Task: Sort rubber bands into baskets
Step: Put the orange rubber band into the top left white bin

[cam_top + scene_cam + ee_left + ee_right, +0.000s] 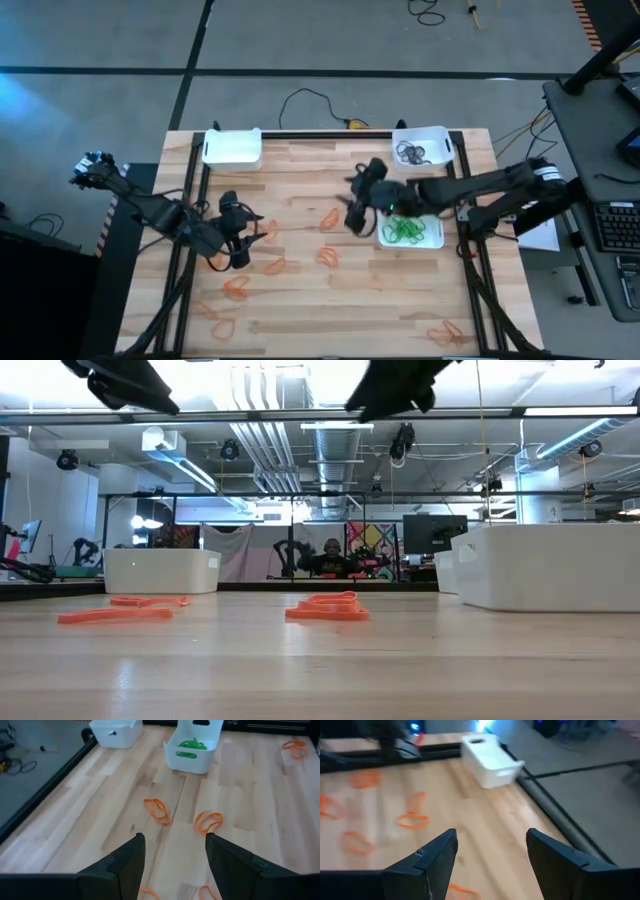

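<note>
Wooden table (300,300) holds unlabelled baskets (232,147) and orange rubber bands (328,256).

Your wooden table and its surroundings
You see the table (300,300), a keyboard (612,226) to its side, and a black cable (300,100) on the floor behind.

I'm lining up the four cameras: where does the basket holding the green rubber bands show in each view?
High view: basket of green rubber bands, right of centre, beside the right gripper.
Low view: probably the big white basket at right; contents hidden.
Left wrist view: top centre.
Right wrist view: not in it.
Shared landmark: the wooden table.
</note>
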